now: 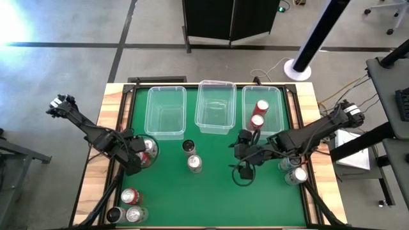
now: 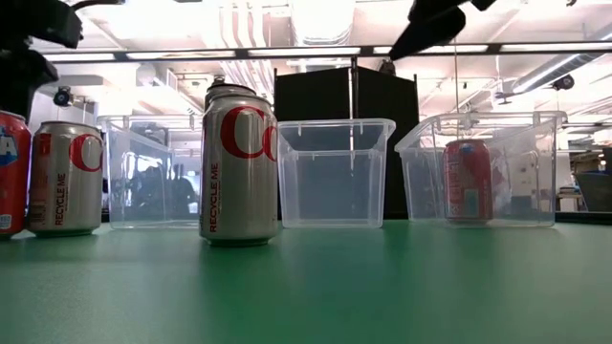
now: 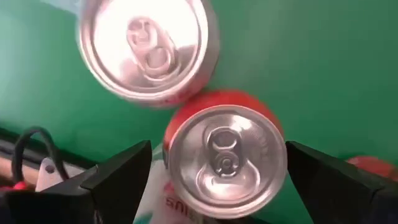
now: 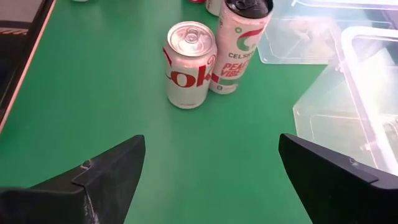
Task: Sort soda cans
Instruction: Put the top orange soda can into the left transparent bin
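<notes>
In front of the leftmost bin, the left end effector straddles a red soda can, fingers wide; light, rigid and slick, it wants a mid-wall side grip.

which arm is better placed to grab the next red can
Left. The left gripper hangs open straight above a red can at the table's left edge, fingers either side of it. The right gripper is open mid-table, facing the silver can.
</notes>
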